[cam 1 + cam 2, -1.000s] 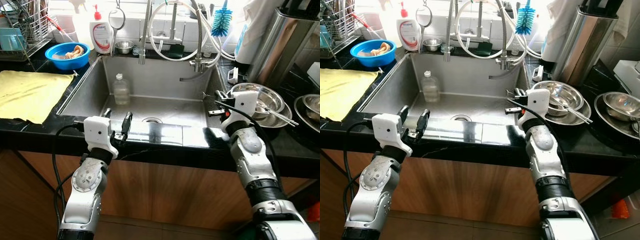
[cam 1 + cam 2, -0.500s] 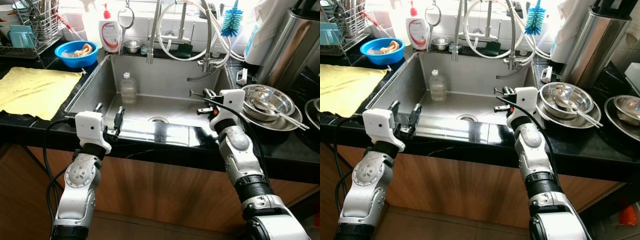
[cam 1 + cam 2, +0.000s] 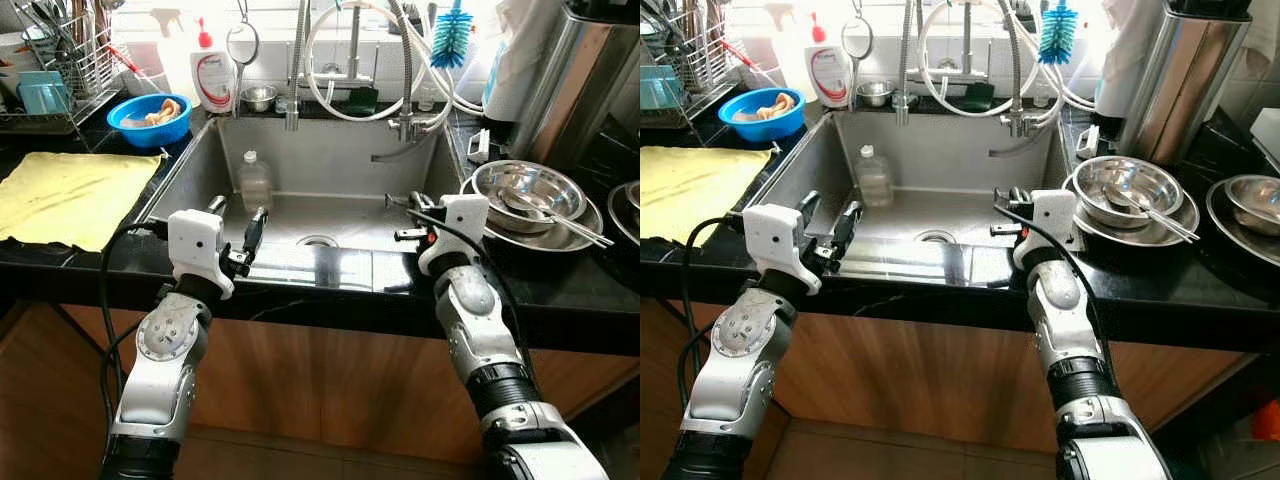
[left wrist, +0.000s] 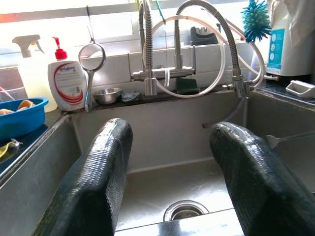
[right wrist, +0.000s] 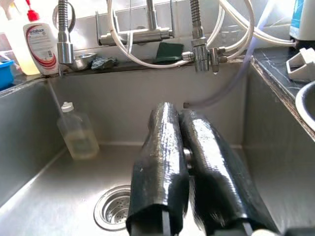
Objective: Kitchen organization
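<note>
Since the frame 1 second back our view has shifted only slightly, so the camera has barely moved; against the sink (image 3: 190, 180) our 2 grippers hold about the same stations at its near rim, and the things on the counter lie as they did.

We see our left gripper (image 3: 237, 222) hanging over the near left corner of the basin, its 2 black fingers (image 4: 96, 182) spread well apart with nothing between them. Our right gripper (image 3: 408, 206) hangs over the near right part of the basin, its fingers (image 5: 162, 162) pressed together side by side and holding a thin metal utensil.

Down in the sink a clear plastic bottle (image 3: 255, 181) with a white cap stands upright against the back wall, left of the drain (image 3: 318, 241). On the ledge behind sit a white soap bottle (image 3: 213, 74) with a red pump, a small steel bowl (image 3: 259, 97) and a dark green sponge (image 3: 361, 100); a round strainer (image 3: 242, 45) hangs beside the soap bottle, and a blue bottle brush (image 3: 449, 40) stands at the far right of the taps.

Left of the sink we have a yellow cloth (image 3: 70, 195) spread flat, with a blue bowl (image 3: 150, 112) and a dish rack (image 3: 60, 60) behind it. On the right counter stacked steel bowls (image 3: 530, 200) sit beside our right wrist, with utensils lying across them.
</note>
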`<state>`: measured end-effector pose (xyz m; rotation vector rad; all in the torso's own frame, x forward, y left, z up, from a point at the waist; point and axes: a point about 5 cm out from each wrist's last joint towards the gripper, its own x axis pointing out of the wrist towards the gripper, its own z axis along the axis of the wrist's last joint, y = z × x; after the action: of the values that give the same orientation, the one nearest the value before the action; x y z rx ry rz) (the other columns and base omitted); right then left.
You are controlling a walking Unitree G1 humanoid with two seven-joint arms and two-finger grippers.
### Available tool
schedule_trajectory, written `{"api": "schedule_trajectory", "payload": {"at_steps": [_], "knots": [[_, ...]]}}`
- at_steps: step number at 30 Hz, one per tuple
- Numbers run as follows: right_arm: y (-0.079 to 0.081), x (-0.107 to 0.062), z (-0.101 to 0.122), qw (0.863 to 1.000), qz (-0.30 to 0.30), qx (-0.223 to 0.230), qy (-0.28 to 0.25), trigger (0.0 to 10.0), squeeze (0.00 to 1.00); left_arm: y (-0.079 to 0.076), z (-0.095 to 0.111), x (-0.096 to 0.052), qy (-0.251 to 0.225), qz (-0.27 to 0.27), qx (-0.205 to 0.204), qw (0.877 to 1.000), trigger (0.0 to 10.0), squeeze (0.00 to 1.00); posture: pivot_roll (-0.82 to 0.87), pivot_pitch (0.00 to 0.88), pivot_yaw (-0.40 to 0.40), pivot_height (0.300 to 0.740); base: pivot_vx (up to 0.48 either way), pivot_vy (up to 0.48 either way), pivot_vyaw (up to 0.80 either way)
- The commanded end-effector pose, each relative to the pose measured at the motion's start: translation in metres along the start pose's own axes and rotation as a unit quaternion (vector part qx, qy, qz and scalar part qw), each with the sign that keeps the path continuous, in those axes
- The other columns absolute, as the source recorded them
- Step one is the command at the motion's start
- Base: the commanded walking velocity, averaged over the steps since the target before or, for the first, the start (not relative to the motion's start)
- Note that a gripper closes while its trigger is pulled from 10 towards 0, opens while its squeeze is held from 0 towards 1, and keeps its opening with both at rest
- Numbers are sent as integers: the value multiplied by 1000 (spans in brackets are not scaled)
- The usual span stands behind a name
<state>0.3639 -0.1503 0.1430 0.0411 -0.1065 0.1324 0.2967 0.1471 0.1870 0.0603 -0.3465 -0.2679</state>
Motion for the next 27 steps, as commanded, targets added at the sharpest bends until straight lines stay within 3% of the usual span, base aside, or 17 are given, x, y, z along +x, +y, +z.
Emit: {"api": "schedule_trajectory", "payload": {"at_steps": [1,2,7,8,27], "knots": [[4,1,3,1000,4,-1,-8,10000,498,-1,-2,-1,7,-4,-4,1000,10000,0,29,0,40,740,0,0,0],[4,0,4,1000,4,-4,-8,10000,784,-2,-3,0,8,-6,-5,1000,10000,0,23,0,41,740,0,0,0],[4,-1,4,1000,4,-7,-10,10000,835,-3,-4,0,9,-7,-6,1000,10000,0,18,0,41,740,0,0,0],[2,-2,4,1000,3,-7,-10,10000,992,-5,-4,0,10,-13,-9,1000,10000,0,12,0,43,740,0,0,0],[5,-6,2,1000,3,-3,-9,10000,1000,-10,-7,-2,17,-28,-13,999,10000,0,10,0,49,740,0,0,0]]}}
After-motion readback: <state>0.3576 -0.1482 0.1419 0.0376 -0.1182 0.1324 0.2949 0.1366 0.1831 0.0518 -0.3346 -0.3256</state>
